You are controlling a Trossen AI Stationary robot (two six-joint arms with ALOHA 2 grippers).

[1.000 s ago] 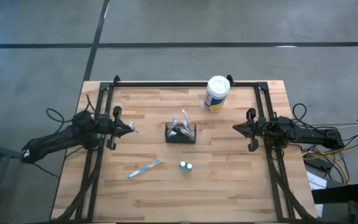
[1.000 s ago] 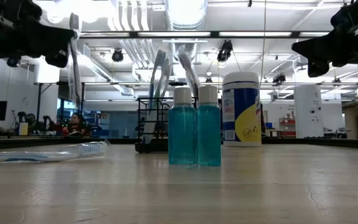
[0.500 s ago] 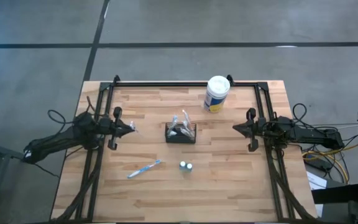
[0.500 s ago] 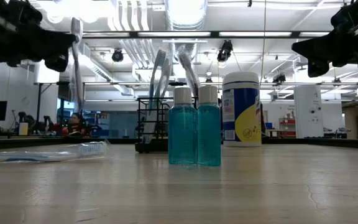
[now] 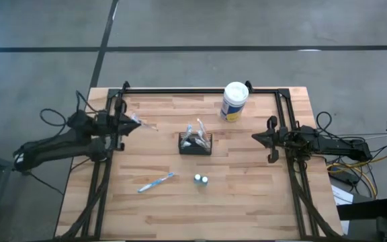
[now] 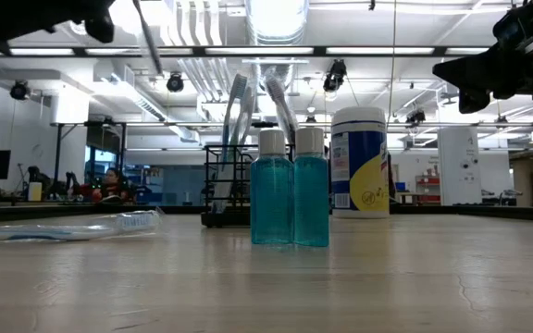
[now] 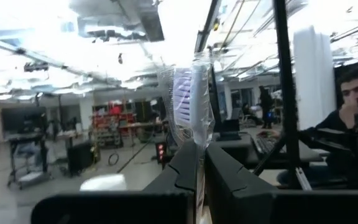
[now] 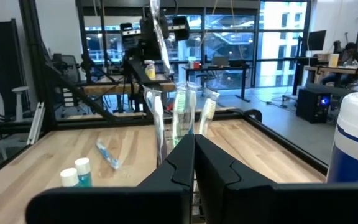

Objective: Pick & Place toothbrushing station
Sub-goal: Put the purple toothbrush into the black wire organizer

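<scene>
Toothbrushing station (image 5: 195, 143) with wrapped toothbrushes (image 5: 195, 132)

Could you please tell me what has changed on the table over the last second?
The left pincer, shut on a wrapped toothbrush, has swung toward the table's far edge and risen. The right pincer stayed shut and waiting; the caddy, canister, bottles and loose toothbrush stayed put.

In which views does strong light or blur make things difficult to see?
Left wrist view: bright ceiling lights wash out the upper picture, and the wrapped toothbrush in the left gripper looks soft. Low view: ceiling glare behind the caddy; the two blue bottles are sharp. High view: even light, no glare on the table.
</scene>
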